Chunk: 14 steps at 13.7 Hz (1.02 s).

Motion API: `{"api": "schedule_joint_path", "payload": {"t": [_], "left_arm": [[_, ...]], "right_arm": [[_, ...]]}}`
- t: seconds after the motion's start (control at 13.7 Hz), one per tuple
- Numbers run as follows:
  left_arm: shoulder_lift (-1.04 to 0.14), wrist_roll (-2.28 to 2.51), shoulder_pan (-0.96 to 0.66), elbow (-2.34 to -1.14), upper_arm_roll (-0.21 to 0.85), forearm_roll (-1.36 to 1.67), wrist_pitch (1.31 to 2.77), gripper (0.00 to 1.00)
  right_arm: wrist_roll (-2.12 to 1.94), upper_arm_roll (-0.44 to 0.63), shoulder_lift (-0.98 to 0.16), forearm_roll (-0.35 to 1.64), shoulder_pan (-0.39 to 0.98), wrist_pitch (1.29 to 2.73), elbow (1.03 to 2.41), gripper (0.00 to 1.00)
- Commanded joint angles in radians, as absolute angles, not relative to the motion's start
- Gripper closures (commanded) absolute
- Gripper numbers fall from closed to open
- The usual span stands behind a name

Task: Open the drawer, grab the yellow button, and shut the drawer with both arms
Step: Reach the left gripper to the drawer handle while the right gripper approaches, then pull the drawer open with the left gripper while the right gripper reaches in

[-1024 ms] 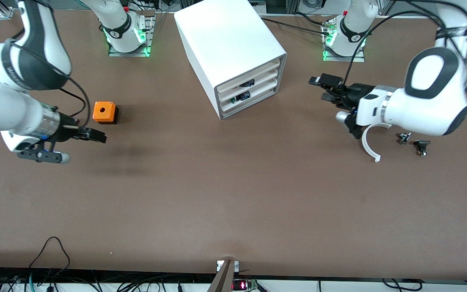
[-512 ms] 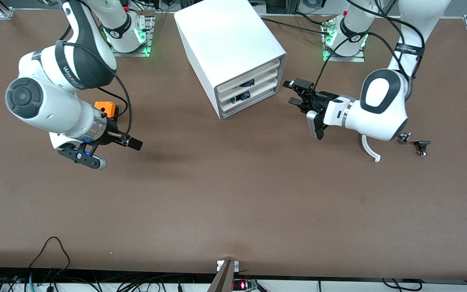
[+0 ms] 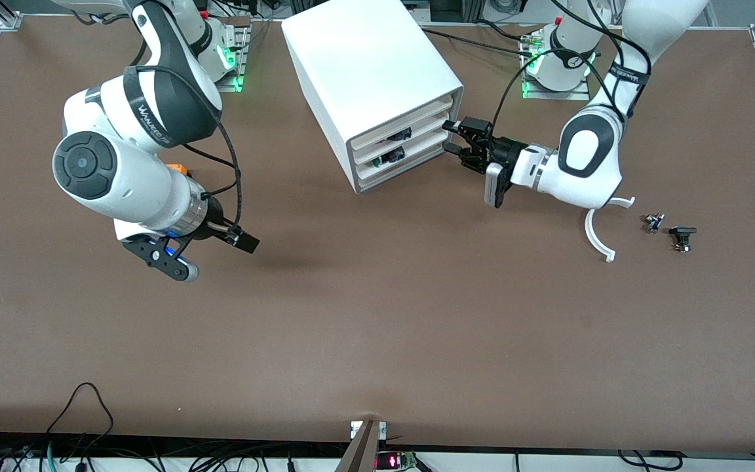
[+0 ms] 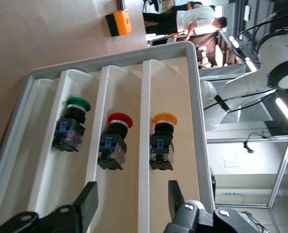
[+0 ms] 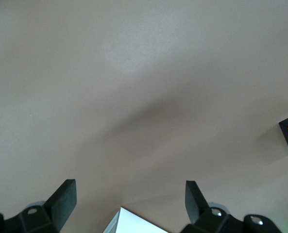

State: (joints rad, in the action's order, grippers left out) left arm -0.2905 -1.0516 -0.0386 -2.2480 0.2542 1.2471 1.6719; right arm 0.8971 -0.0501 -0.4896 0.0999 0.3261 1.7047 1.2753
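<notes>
**Left gripper at the cabinet front, drawers shut**

- White box cabinet with grey front rim (image 3: 377,72) stands on the brown table (image 3: 377,328), between the two arm bases, its front turned toward the left arm's end.
- Top drawer, a wide shallow white plastic tray (image 3: 404,122), sits pushed in, flush with the two below it.
- Left gripper (image 3: 457,139): fingers (image 4: 88,201) spread wide, holding nothing, tips just in front of the drawer stack at its edge. Whether they touch the rim cannot be told.
- Left wrist view looks into the cabinet front: three push-buttons, one per drawer. Small push-button with round orange mushroom cap on a black body (image 4: 162,145) lies in the top drawer; red-capped button (image 4: 113,148) in the middle one; green-capped button (image 4: 72,127) in the lowest.
- Right gripper (image 3: 241,240): fingers (image 5: 63,200) well apart, empty, up over bare table toward the right arm's end.
- Orange cube with black base (image 3: 177,169) mostly hidden by the right arm.
- White curved plastic piece (image 3: 597,236) and two small black parts (image 3: 669,229) lie on the table near the left arm.
</notes>
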Motion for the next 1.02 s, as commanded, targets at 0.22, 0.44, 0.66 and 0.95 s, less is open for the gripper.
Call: {"api": "schedule_joint_path", "payload": {"t": [0.22, 0.44, 0.66, 0.95], "left_arm": [[-0.247, -1.108, -0.037, -2.382, 0.339, 1.428, 1.703, 0.44], [-0.248, -1.111, -0.037, -2.411, 0.382, 1.471, 1.750, 0.45], [-0.250, -1.117, -0.038, -2.414, 0.390, 1.474, 1.746, 1.00], [-0.253, -1.091, -0.011, -2.396, 0.387, 1.463, 1.744, 1.00]], "right_arm": [[1.024, -0.044, -0.551, 0.097, 0.364, 1.669, 1.147, 0.01], [1.109, -0.046, -0.575, 0.104, 0.382, 1.672, 1.106, 0.01], [1.201, -0.055, -0.603, 0.129, 0.394, 1.674, 1.057, 0.01], [1.302, -0.063, -0.606, 0.127, 0.428, 1.709, 1.054, 0.01]]}}
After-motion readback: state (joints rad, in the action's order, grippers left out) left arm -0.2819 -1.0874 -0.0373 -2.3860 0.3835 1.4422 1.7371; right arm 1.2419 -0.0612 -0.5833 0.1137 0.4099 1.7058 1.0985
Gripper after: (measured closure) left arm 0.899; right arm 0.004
